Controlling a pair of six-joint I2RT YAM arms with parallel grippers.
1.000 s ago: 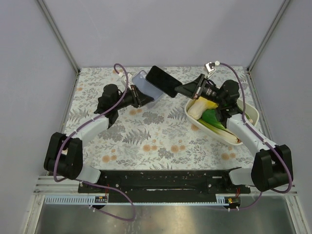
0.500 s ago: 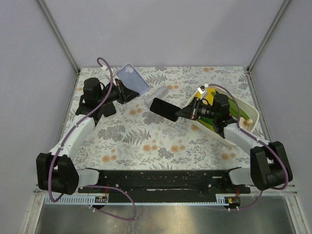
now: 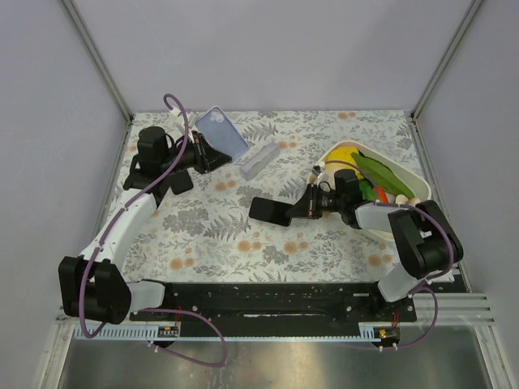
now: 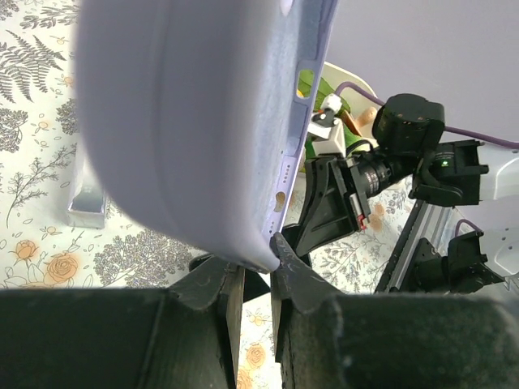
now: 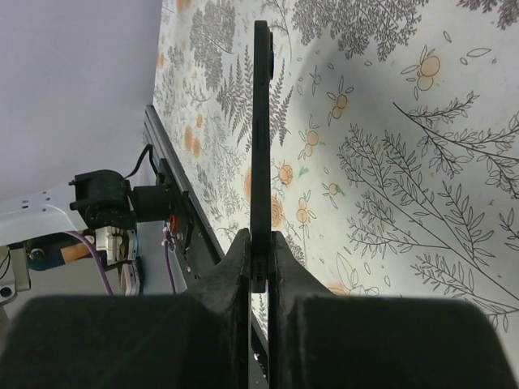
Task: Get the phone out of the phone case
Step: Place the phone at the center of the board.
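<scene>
— Where was the phone [image 3: 272,211]?
— Out of the case [image 3: 223,130]. The right gripper [image 3: 298,209] was clamped on its edge, holding it low over the table [image 3: 211,243] near the centre, pointing toward 9 o'clock.
— And the case?
— Raised at 11 o'clock, its end pinched between the narrow fingers of the left gripper [image 3: 206,153], well apart from the phone.
— Anything else?
— A bowl [image 3: 415,183] at 3 o'clock.

The phone case [image 3: 224,133] is far left, a block [image 3: 259,160] beside it, the phone [image 3: 270,211] mid-table, a tub [image 3: 418,183] right.
</scene>
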